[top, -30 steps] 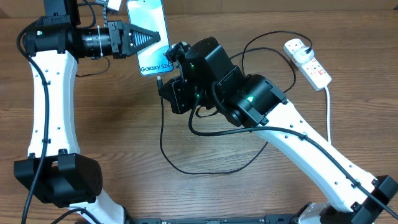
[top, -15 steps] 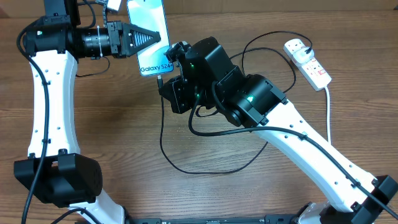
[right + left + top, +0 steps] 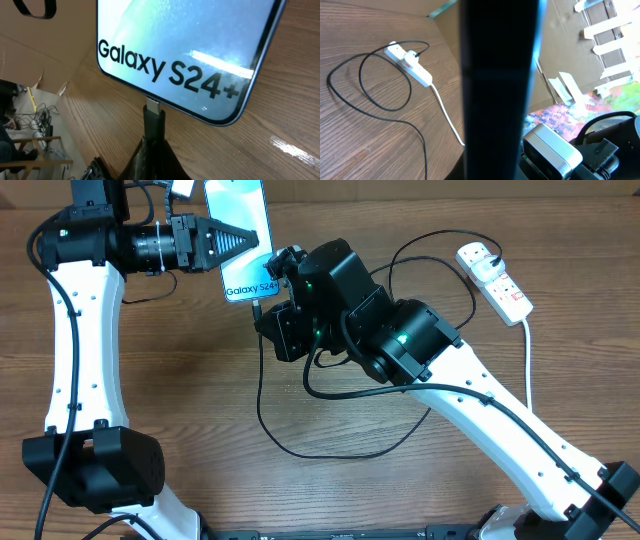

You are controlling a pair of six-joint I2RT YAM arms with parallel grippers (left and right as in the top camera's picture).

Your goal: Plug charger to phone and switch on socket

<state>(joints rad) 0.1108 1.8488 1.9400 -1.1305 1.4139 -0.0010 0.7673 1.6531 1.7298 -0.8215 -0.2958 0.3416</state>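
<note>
Closest to me, my right gripper [image 3: 153, 161] is clenched on the charger [image 3: 154, 126], a long thin black cable. It pinches the black shell just behind the small silver connector tip [image 3: 152, 106]. That tip meets the bottom edge of the phone [image 3: 190, 45], a slim rectangular smartphone whose pale blue-teal screen reads "Galaxy S24+". Bare metal shows between shell and edge, so I judge the tip not fully seated. To finish well I should push straight along the phone's long axis, without twist or sideways lean, and let the port guide the tip.

Beyond, my left gripper [image 3: 236, 240] is clamped on the phone from its side, holding it over the brown wooden table [image 3: 180, 400]. It must brace against my push so the phone does not slide.

Farther out, the cable loops slack across the wood, so nothing should tug back. Farthest, toward the table's far right, lies the socket [image 3: 497, 280], a white oblong power strip with red-marked switches. The white plug appears to sit in it.
</note>
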